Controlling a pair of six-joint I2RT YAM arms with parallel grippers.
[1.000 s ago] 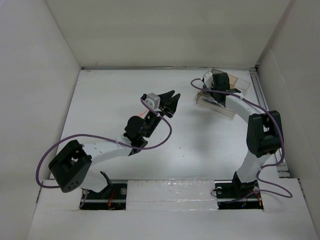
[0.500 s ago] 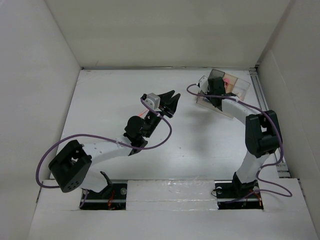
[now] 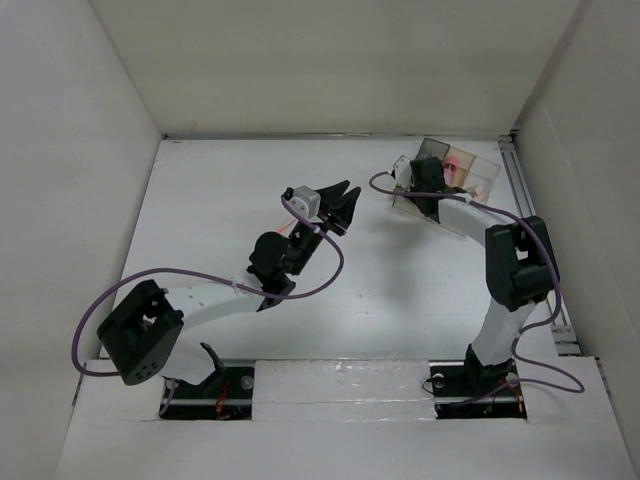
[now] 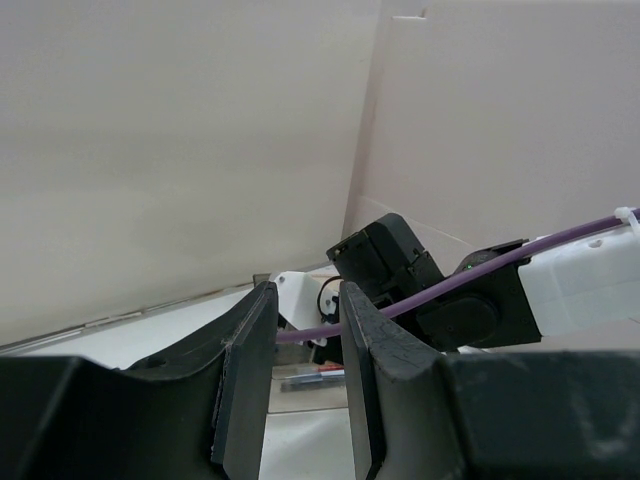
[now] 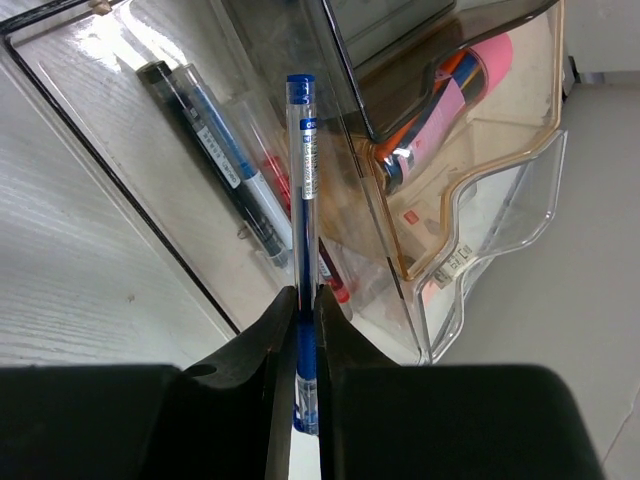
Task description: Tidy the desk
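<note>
The white desk (image 3: 220, 190) fills the top view. A clear compartmented organizer (image 3: 478, 188) lies at its back right. My right gripper (image 3: 426, 186) hovers over the organizer's left end, shut on a blue pen (image 5: 303, 170) that points out over the long tray (image 5: 120, 130). The fingertips (image 5: 283, 310) pinch the pen's lower barrel. A black-and-blue pen (image 5: 225, 175) and a red pen (image 5: 335, 280) lie in that tray. My left gripper (image 3: 343, 205) is open and empty, raised over the desk's middle; in the left wrist view (image 4: 305, 310) its jaws stand slightly apart.
An amber compartment (image 5: 500, 120) of the organizer holds a pink item (image 5: 475, 70) and a metal-tipped tool. A metal rail (image 3: 520, 190) runs along the desk's right side. White walls close in the desk on the left, back and right.
My right gripper has shifted a little left and nearer over the organizer with the pen, uncovering the amber compartment and the pink item. The left arm has not moved.
</note>
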